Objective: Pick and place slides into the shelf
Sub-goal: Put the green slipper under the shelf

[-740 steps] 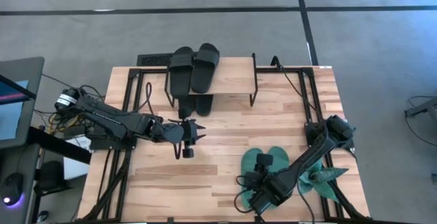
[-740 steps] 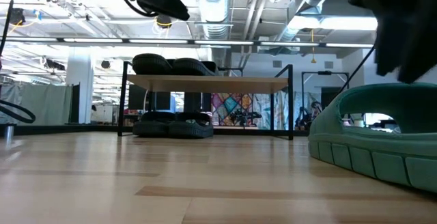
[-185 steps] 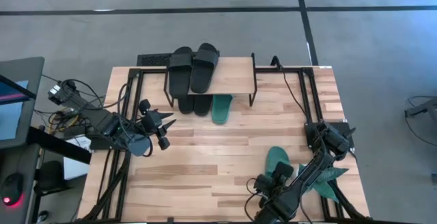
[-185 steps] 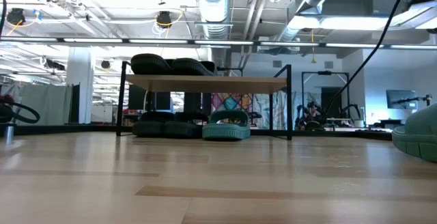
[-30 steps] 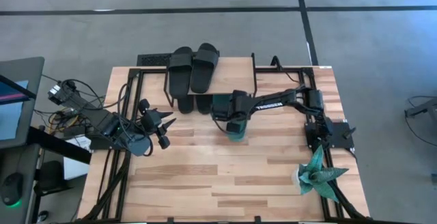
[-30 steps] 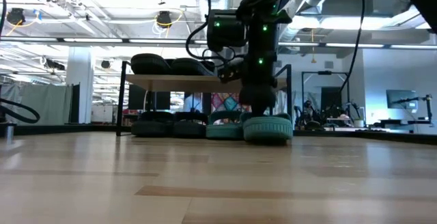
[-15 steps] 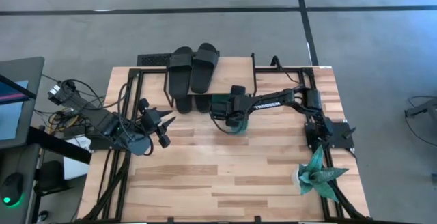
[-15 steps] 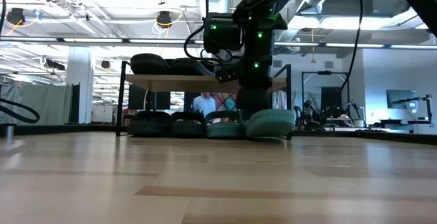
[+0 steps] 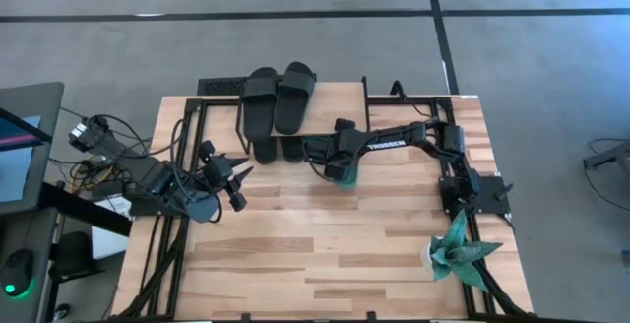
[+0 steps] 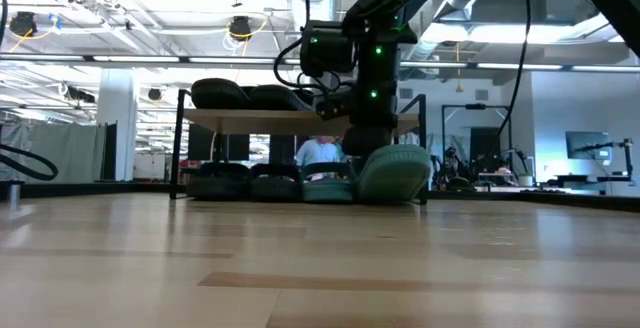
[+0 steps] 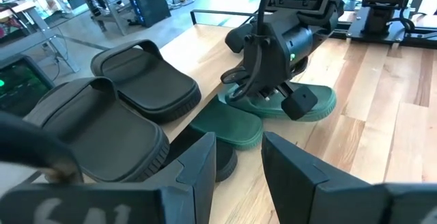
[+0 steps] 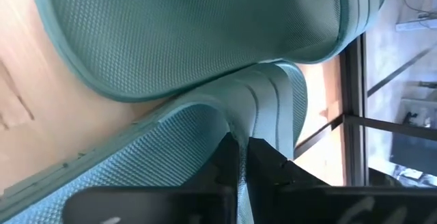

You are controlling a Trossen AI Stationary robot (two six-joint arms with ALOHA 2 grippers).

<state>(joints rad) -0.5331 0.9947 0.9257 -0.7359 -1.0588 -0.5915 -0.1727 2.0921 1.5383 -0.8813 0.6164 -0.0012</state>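
Two black slides (image 9: 279, 96) lie on top of your shelf (image 9: 340, 116), and two more black ones (image 10: 250, 182) sit underneath it at the left end, with one teal slide (image 11: 229, 124) beside them on the table (image 9: 295, 264). Your right gripper (image 9: 340, 161) is at the shelf's front edge, its fingers (image 12: 263, 166) pressed together on the strap of the second teal slide (image 10: 392, 176), which the low view shows tilted, one end raised off the table, just beside the first teal one and partly under the plank. Your left gripper (image 9: 228, 177) waits well apart at the table's left side, pointed toward the shelf, jaws spread with nothing between them. Near the front right corner the teal paper plant (image 9: 455, 251) stands alone.
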